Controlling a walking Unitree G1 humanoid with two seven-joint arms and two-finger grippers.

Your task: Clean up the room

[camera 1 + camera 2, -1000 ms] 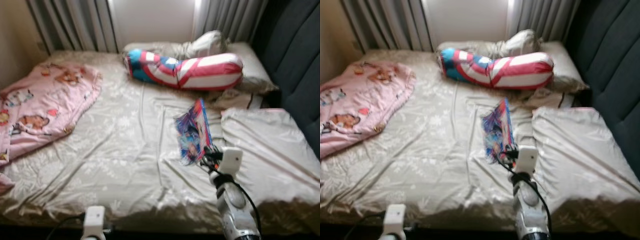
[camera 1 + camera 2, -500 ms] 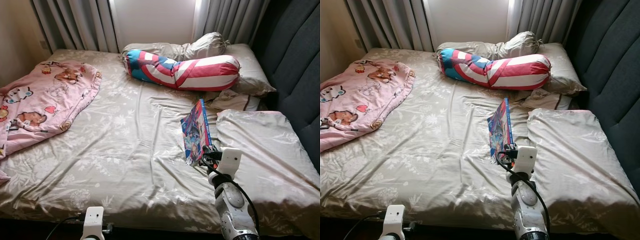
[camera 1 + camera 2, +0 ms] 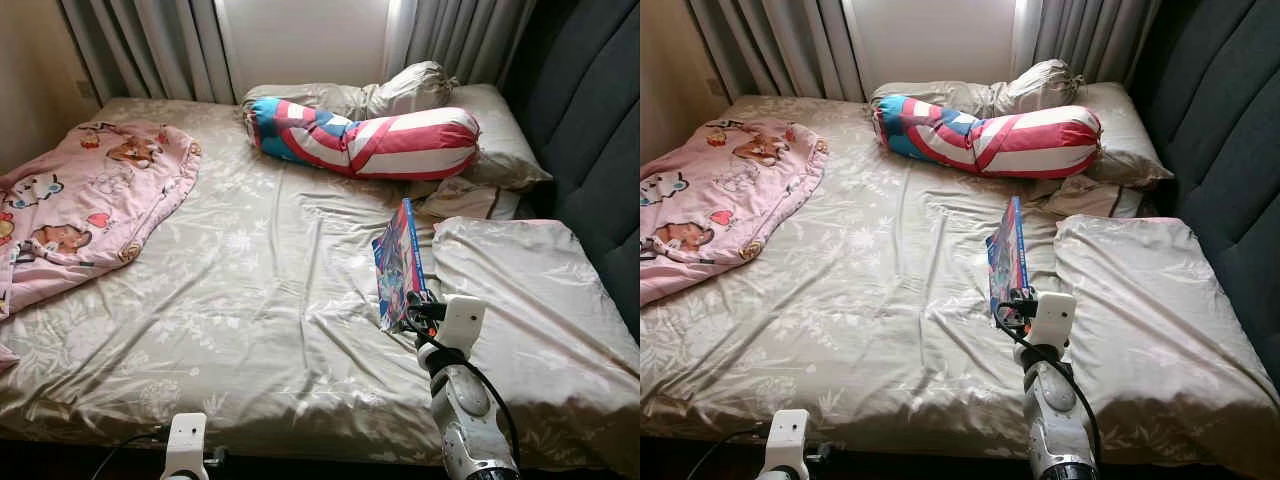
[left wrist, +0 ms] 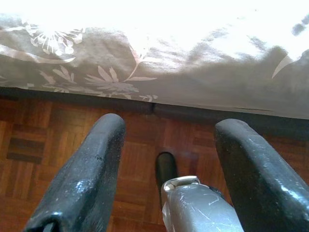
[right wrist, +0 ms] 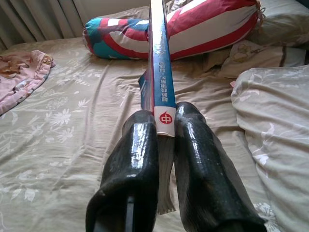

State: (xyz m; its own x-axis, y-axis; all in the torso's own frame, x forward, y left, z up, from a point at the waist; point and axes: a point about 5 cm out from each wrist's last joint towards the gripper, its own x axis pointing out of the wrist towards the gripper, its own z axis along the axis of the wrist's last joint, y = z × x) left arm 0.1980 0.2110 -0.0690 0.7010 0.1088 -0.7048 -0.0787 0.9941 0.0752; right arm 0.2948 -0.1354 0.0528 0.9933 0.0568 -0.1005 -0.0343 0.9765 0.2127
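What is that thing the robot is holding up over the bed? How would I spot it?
Look at the bed, in front of the striped bolster. The right gripper pinches a thin, colourful book by its edge, standing upright above the sheet, the only stiff, flat thing among soft bedding.

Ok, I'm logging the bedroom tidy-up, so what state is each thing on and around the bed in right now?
Thin colourful picture book: lifted on edge, clamped at its spine.
Right gripper: shut on the book, above the bed.
Left gripper: open, hanging by the wooden floor at the bed's edge.
Pink cartoon blanket: crumpled, spread on the bed's left side.
Red, white and blue striped bolster: lying along the far side of the bed.
Beige floral bedsheet: wrinkled.
Grey curtains: parted.
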